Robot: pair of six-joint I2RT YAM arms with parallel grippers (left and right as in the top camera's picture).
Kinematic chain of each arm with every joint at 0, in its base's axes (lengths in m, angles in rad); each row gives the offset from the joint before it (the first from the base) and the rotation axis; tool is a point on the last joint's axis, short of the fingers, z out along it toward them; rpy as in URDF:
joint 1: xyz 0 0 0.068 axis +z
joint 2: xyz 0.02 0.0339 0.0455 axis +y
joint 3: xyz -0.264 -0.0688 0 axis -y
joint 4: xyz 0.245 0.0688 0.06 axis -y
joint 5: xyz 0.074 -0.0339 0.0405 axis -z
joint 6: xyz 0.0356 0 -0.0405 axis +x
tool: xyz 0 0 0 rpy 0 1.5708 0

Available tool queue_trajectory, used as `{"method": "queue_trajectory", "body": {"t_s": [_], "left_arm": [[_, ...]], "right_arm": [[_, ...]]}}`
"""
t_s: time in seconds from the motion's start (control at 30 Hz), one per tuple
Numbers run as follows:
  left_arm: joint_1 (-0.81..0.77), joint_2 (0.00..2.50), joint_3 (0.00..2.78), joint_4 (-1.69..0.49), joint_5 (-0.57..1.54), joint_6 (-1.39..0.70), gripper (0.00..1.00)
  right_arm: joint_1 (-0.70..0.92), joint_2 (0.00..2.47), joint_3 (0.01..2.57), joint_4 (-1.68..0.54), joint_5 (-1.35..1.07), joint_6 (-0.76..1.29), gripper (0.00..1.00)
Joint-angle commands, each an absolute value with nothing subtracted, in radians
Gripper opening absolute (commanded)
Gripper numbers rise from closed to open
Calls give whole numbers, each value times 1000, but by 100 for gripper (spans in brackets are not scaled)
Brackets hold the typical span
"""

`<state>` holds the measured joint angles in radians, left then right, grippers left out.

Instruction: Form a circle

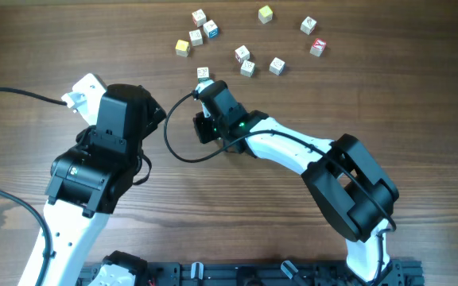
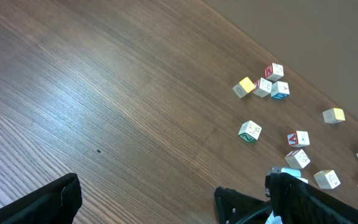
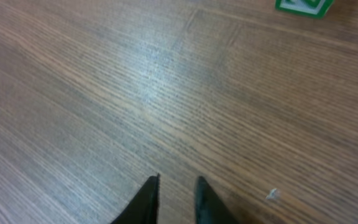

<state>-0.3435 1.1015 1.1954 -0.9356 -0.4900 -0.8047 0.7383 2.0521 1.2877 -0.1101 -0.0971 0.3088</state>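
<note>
Several small letter cubes lie scattered on the wooden table at the far side; no circle shows among them. A white cube with green marking (image 1: 203, 74) (image 3: 303, 5) (image 2: 250, 131) sits nearest the arms. My right gripper (image 1: 207, 86) (image 3: 176, 183) hovers low just short of that cube, its fingers a narrow gap apart with only bare wood between them. Near the cube lie three white cubes (image 1: 247, 68). A yellow cube (image 1: 182, 48) lies farther left. My left gripper (image 1: 126, 99) (image 2: 148, 190) stands wide open over bare table, holding nothing.
A white cube with blue marking (image 1: 211, 30), one with red marking (image 1: 317, 47), a second yellow cube (image 1: 265, 13) and other white cubes lie along the far side. A black cable (image 1: 177, 147) loops between the arms. A black rail (image 1: 253, 274) runs along the near edge.
</note>
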Motion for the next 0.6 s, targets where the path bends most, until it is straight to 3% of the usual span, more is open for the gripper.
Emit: {"method": "queue_trajectory", "body": {"t_s": [0.0, 0.57], "left_arm": [[-336, 1106, 1206, -934, -507, -789, 100], [-335, 1106, 1206, -933, -507, -789, 100]], "right_arm": [[753, 2068, 1311, -125, -132, 246, 13], [783, 2069, 1311, -174, -28, 238, 7]]}}
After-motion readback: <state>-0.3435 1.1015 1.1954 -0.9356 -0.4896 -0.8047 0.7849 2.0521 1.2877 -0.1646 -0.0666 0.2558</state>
